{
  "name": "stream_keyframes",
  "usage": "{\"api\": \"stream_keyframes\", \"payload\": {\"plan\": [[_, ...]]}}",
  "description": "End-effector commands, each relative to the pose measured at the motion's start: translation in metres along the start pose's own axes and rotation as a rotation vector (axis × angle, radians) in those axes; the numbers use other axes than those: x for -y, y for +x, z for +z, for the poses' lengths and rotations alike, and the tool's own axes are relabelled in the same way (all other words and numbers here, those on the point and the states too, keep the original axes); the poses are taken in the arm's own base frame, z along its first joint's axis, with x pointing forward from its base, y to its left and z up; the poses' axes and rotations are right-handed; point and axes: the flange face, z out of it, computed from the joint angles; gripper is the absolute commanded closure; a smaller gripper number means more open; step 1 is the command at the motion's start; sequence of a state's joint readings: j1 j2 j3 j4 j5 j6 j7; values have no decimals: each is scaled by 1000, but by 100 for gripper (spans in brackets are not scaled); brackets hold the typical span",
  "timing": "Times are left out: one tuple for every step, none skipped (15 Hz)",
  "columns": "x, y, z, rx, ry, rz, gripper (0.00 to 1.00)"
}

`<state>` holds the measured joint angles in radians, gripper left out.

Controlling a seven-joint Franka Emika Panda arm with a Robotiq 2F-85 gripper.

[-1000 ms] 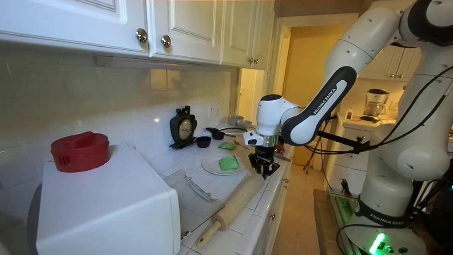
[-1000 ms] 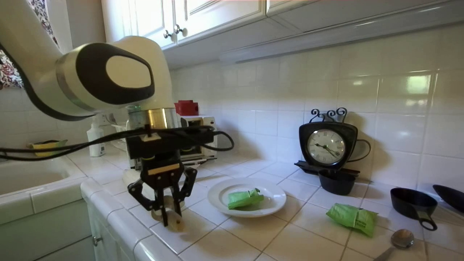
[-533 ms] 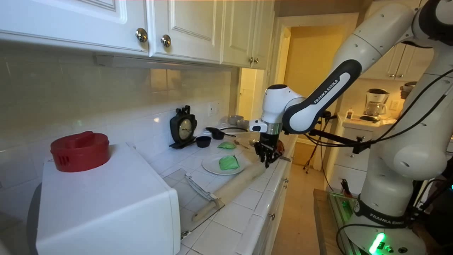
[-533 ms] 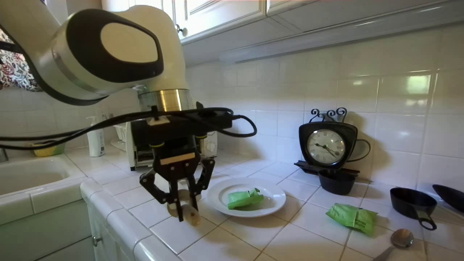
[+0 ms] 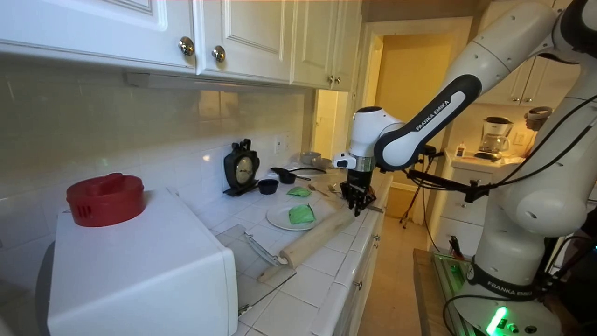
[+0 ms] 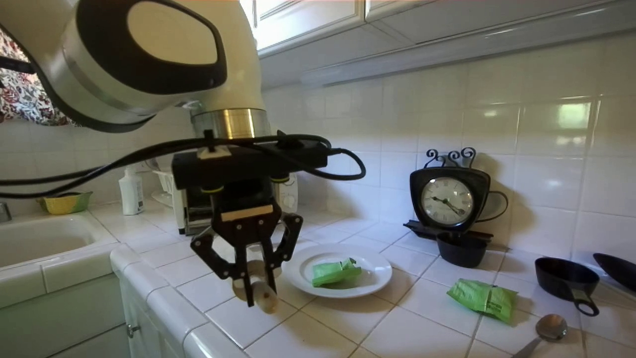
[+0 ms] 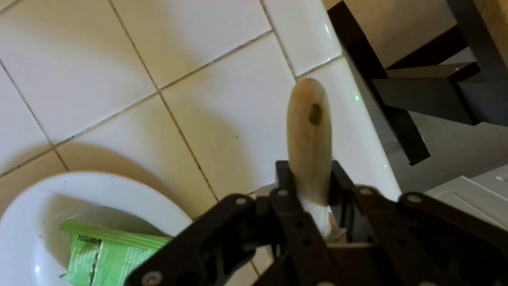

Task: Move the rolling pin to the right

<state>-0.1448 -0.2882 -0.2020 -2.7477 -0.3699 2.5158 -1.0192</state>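
The rolling pin (image 5: 317,238) is light-tan wood and lies lengthwise along the white tiled counter in an exterior view. My gripper (image 5: 357,212) is shut on its handle at the end away from the white oven. In an exterior view the handle end (image 6: 269,299) pokes out between the fingertips of the gripper (image 6: 262,293). In the wrist view the handle (image 7: 309,131) stands between both pads of the gripper (image 7: 310,167), touching them. The held end looks raised off the tiles. The opposite handle overlaps the oven's glass door; I cannot tell whether it touches.
A white plate (image 6: 303,286) with a green packet (image 6: 337,273) sits close beside the pin. The oven's open glass door (image 5: 256,261) is at the pin's opposite end. A black clock (image 6: 449,199), another green packet (image 6: 484,300) and black pans (image 6: 566,278) stand farther along. The counter edge (image 5: 343,284) is near.
My gripper has moved along the counter away from the oven and upward, carrying the pin with it. The pin's opposite handle has shifted to overlap the glass door. The grip stays shut.
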Motion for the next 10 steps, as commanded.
{"api": "stream_keyframes", "payload": {"plan": [[-3, -24, -8, -15, 20, 67, 94], [-4, -32, -6, -20, 31, 88, 94], [-5, -39, -3, -14, 37, 108, 94], [-7, -47, 1, -14, 43, 131, 94], [-8, -55, 4, -13, 47, 150, 94], [-9, -63, 9, -15, 50, 167, 94], [-10, -69, 14, -17, 54, 181, 94], [-11, -75, 18, -19, 59, 189, 94], [-11, -80, 23, -19, 64, 192, 94], [-11, -83, 28, -18, 67, 187, 94]]}}
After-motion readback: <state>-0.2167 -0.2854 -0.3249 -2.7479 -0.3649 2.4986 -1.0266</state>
